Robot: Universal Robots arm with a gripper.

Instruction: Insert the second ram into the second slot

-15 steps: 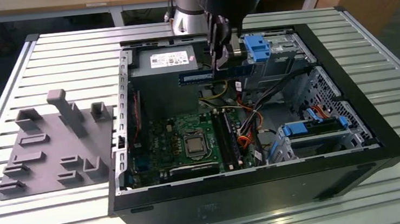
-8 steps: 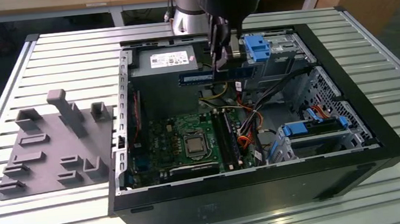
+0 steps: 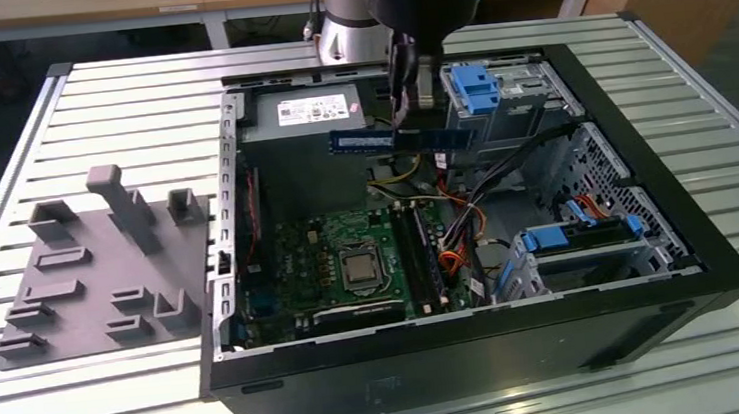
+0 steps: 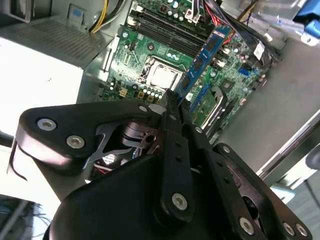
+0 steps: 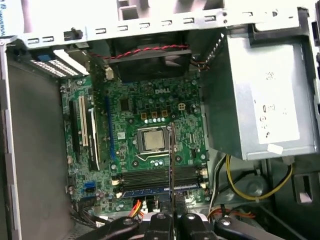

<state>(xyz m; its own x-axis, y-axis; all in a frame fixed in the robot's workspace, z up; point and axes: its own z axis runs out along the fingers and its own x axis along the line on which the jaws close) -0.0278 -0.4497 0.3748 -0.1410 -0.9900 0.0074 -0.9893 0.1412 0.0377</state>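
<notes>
Your slatted metal table (image 3: 91,91) carries the open computer case (image 3: 696,269). In the exterior view the gripper (image 3: 405,124) hangs above it, pinching the second ram (image 3: 378,140) level and well clear of the motherboard (image 3: 334,260).

In the second wrist view the fingers (image 4: 172,145) press together on the stick (image 4: 207,55), probably so its contact edge faces down.

In the first wrist view it shows edge-on (image 5: 172,160), seemingly lying across the memory slots (image 5: 150,176) rather than along them.

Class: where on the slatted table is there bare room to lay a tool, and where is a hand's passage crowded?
Bare: the table beyond the grey fixture plate, and its strip at the exterior view's right of the computer case. Crowded: inside the case, cables bunch below the second ram in the claw.
</notes>
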